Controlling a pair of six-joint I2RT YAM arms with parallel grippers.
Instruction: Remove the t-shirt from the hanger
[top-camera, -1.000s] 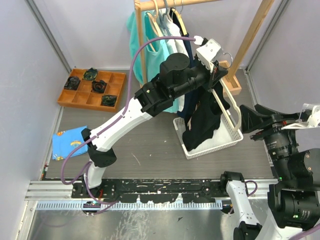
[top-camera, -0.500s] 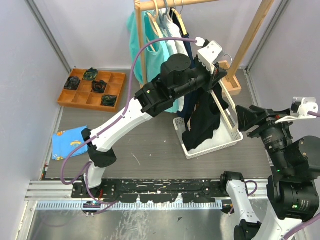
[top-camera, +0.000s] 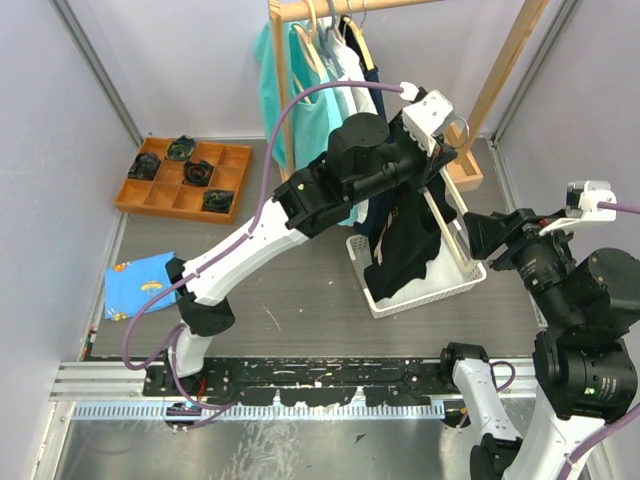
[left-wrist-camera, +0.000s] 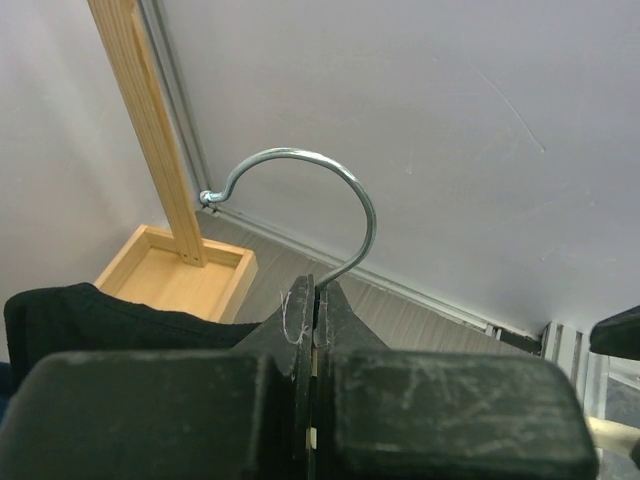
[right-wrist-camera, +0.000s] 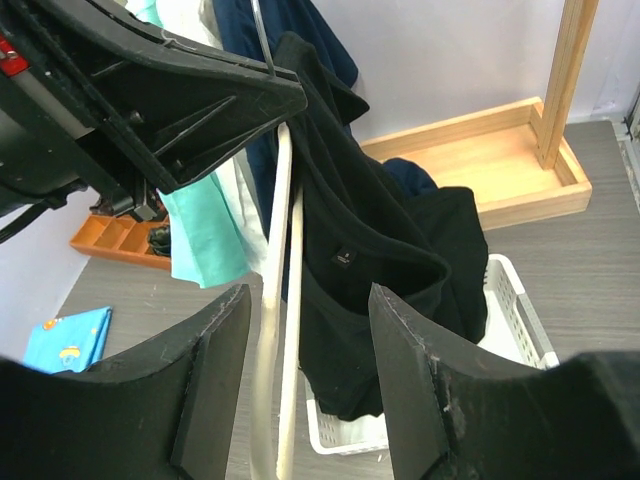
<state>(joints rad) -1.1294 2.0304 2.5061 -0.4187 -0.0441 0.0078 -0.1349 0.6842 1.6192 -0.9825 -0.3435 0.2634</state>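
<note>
- Along the bench's left edge lie a blue cloth (top-camera: 140, 283) and, behind it, an orange compartment tray (top-camera: 185, 178). Neither has any part in the job.
- At the back edge, other garments (top-camera: 300, 85) hang on the wooden rail (top-camera: 305, 9).
- The left gripper (left-wrist-camera: 314, 305) is pressed together on the hanger (right-wrist-camera: 270, 330) at its neck, just under the wire hook (left-wrist-camera: 335, 190). The hook hangs on nothing, so the hanger is off the rail and held in the air.
- The black t-shirt (right-wrist-camera: 370, 240) droops from the tilted hanger, bunched to one side. Its lower part falls into the white basket (top-camera: 440, 290) toward the bench's right edge.
- The right gripper (top-camera: 472, 236) has its jaws apart and holds nothing. It faces the shirt from the right, near it, and I see no contact.
- Judged from this, lifting the hanger clear is done. Still to do: the right claw must take the hanger's bare arm, and the left must let go and draw the cloth off, so the shirt is not yet freed.
</note>
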